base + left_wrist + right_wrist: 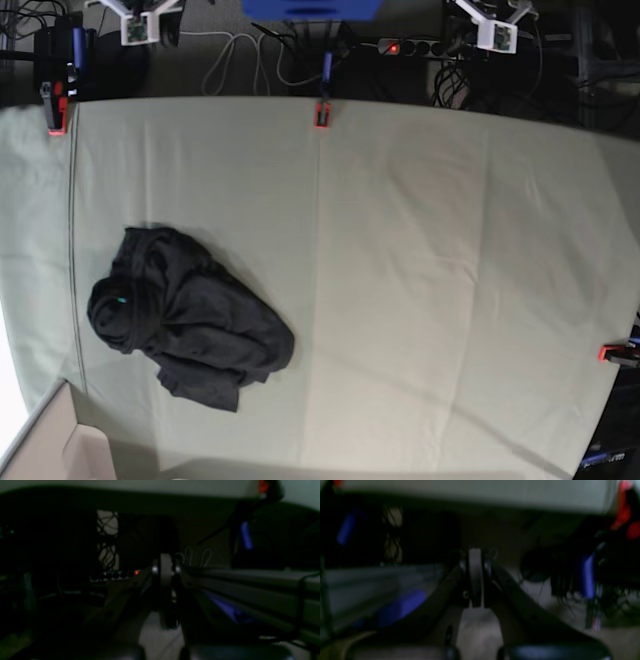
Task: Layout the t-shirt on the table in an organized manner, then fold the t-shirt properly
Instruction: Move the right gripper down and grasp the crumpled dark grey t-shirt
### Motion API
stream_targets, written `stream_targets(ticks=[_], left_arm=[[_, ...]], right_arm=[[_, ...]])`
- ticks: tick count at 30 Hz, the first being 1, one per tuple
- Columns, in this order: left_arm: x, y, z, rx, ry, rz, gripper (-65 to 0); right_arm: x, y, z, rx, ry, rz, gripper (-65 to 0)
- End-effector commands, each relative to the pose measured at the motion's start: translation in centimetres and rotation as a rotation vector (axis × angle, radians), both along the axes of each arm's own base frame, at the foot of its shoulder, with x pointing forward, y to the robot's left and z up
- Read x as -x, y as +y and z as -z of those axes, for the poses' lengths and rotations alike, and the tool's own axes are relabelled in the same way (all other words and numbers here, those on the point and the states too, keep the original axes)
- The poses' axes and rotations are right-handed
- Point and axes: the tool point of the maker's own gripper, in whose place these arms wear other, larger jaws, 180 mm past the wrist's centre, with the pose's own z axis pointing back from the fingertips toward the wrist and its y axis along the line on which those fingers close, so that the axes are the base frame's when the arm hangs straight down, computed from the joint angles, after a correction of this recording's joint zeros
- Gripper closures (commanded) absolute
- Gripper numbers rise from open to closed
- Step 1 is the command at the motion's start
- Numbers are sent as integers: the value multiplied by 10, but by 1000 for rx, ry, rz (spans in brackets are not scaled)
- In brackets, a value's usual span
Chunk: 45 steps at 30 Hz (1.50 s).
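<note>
The dark charcoal t-shirt (195,325) lies crumpled in a heap on the left part of the table (430,260), a pale grey-green cloth-covered surface. Both arms sit beyond the table's far edge, well away from the shirt. The white end of the right arm (140,20) shows at the top left, and that of the left arm (497,28) at the top right. In the dim left wrist view my left gripper (165,566) is shut on nothing, below the table's edge (150,486). My right gripper (475,563) is likewise shut and empty.
Red clamps (322,115) (57,112) (614,352) hold the cloth at the table's edges. A power strip (410,46) and cables lie on the floor behind. A cardboard box (50,450) stands at the front left corner.
</note>
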Motion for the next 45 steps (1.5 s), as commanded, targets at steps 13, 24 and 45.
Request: stream_targets(ticks=[13,24,45], left_arm=[[-43,10,-52,-5,-181,-26,0],[-81,10,-66,-3,-287,-24,-2],[-109,9,-78,3,-370,-26,-312]], right_arm=[[-57,4,-42,-6,-202,-16,0],[-112,7,-63,-16,-359,-14,0],[-279,-6,-70,-2,-390,30,-356]])
